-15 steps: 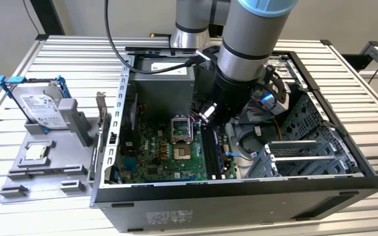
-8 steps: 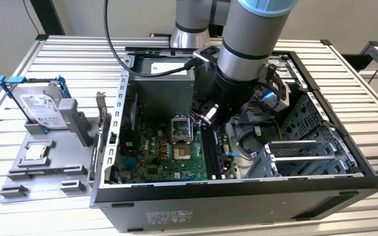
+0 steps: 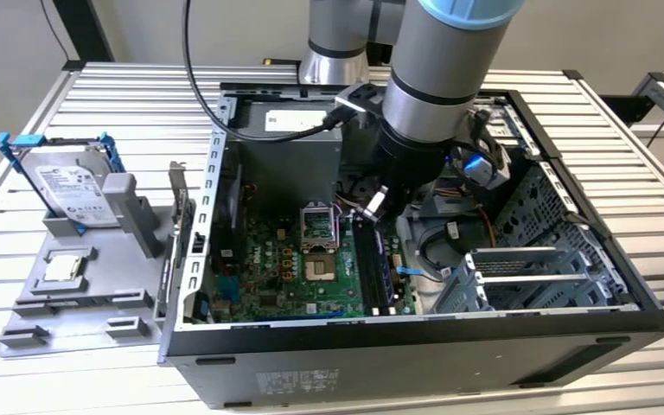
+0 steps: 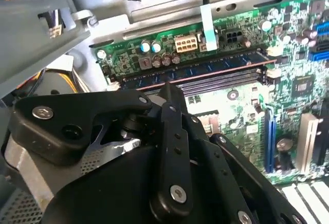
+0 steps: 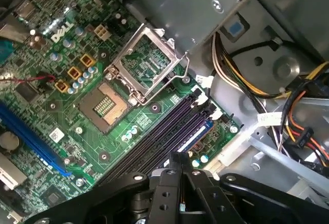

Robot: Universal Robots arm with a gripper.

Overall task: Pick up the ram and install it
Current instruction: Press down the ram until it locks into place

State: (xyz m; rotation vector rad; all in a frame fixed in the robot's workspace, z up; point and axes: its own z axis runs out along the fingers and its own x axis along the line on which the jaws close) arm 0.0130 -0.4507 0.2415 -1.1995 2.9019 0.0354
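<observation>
The ram (image 4: 216,66), a long bluish board with dark chips, stands on edge in a memory slot on the green motherboard (image 4: 247,111). In the exterior view my gripper (image 3: 373,207) reaches down into the open computer case (image 3: 424,363), over the dark memory slots (image 3: 367,259). In both wrist views its black fingers are together. The gripper (image 4: 168,88) is shut, with its tip at the ram's upper edge, about a third of the way along the stick. I cannot tell whether they touch. The gripper (image 5: 177,157) hides part of the memory slots (image 5: 154,142).
An open processor socket (image 3: 318,229) with a raised metal frame (image 5: 149,59) lies beside the slots. Cable bundles (image 5: 241,80) and a drive cage (image 3: 528,277) crowd the exterior view's right of the case. Outside, a grey fixture (image 3: 90,303) holds a hard drive (image 3: 73,186) and a square chip (image 3: 65,268).
</observation>
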